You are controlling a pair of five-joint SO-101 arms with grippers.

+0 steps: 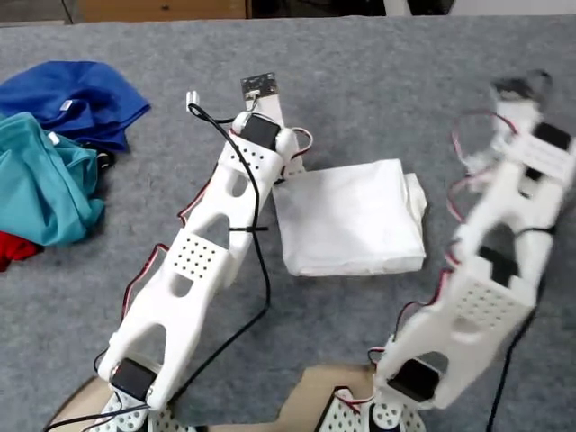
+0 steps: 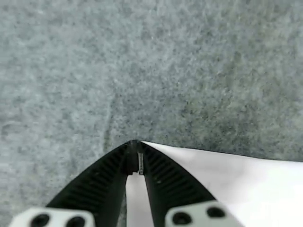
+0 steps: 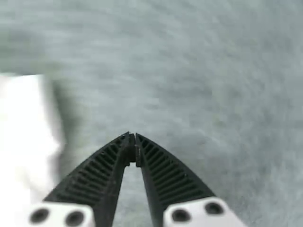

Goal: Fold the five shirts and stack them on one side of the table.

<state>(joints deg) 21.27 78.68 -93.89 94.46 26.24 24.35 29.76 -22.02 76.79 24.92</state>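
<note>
A white shirt [image 1: 351, 218] lies folded into a rectangle in the middle of the grey table. My left gripper [image 1: 286, 174] is at its far left corner. In the left wrist view the left gripper [image 2: 134, 150] is shut at the tips on the edge of the white shirt [image 2: 236, 189], with white cloth showing between its fingers. My right gripper [image 1: 517, 90] hangs to the right of the shirt, off the table. In the right wrist view the right gripper [image 3: 132, 143] is shut with nothing in it, and the white shirt [image 3: 23, 137] lies off to one side.
At the table's left edge lie a crumpled blue shirt [image 1: 76, 94], a teal shirt [image 1: 45, 184] and a bit of a red one [image 1: 13, 248]. Bare grey felt [image 1: 378, 99] runs behind the white shirt and in front of it.
</note>
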